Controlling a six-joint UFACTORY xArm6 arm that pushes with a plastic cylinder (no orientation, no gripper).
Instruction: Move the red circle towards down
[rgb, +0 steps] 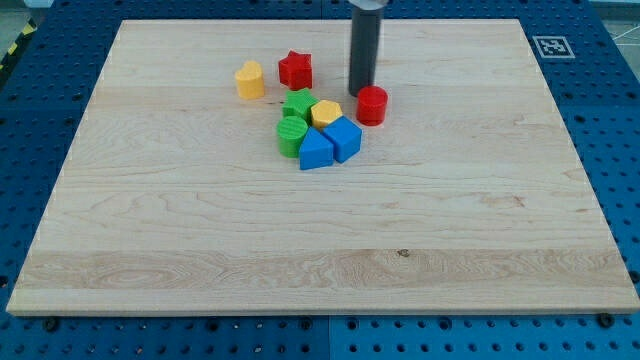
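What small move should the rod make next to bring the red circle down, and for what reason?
Probably a short push toward the view's bottom, after shifting slightly to the view's right. My tip stands just above and left of the red circular block, seemingly touching it or nearly so. A straight push from there might send it rightward. The wooden board below it holds no block, and the blue cube-like block lies to its lower left.

A pale wooden counter (320, 250) sits on a blue perforated base (615, 150) under even light. A black-and-white square marker (551, 46) lies at the counter's top right corner.
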